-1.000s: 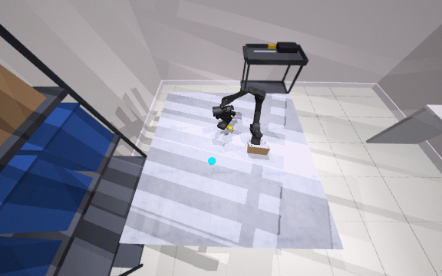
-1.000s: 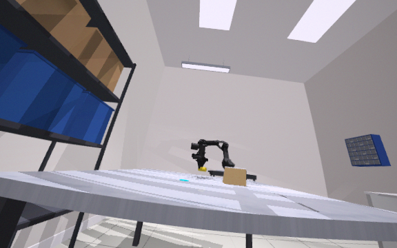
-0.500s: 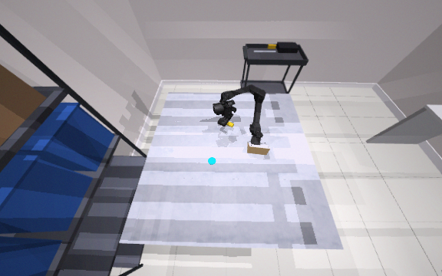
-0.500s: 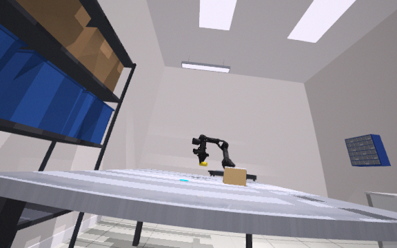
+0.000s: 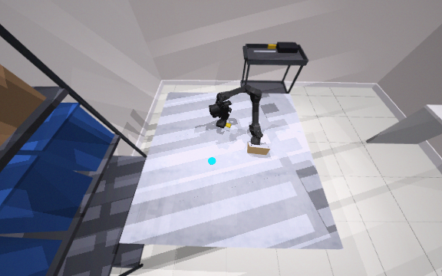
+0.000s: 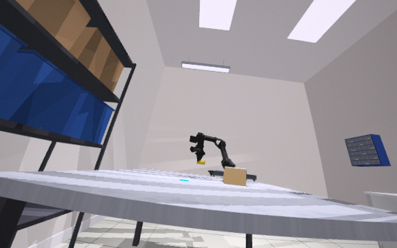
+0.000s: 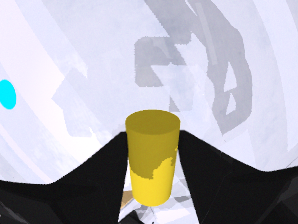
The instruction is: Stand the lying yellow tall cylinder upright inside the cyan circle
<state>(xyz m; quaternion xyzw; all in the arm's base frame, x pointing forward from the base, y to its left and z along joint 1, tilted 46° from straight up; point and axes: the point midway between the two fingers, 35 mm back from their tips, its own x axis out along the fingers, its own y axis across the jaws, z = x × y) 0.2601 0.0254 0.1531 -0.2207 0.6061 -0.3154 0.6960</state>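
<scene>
The yellow tall cylinder (image 5: 228, 125) (image 6: 201, 162) (image 7: 152, 165) is held in the air above the table, lying roughly level in the exterior view. My gripper (image 5: 225, 125) (image 6: 199, 161) (image 7: 152, 137) is shut on it, with one black finger on each side of it in the wrist view. The cyan circle (image 5: 212, 161) (image 6: 184, 180) (image 7: 7, 94) is flat on the table, with nothing standing on it. It lies nearer the front than the gripper in the top view, and at the left edge of the wrist view.
A tan block (image 5: 258, 149) (image 6: 234, 176) stands at the arm's base, to the right of the cyan circle. The table (image 5: 206, 226) (image 6: 150, 196) carries striped shadows. A shelf with blue bins (image 5: 52, 192) (image 6: 40, 93) is at the left, and a dark cart (image 5: 263, 57) is behind.
</scene>
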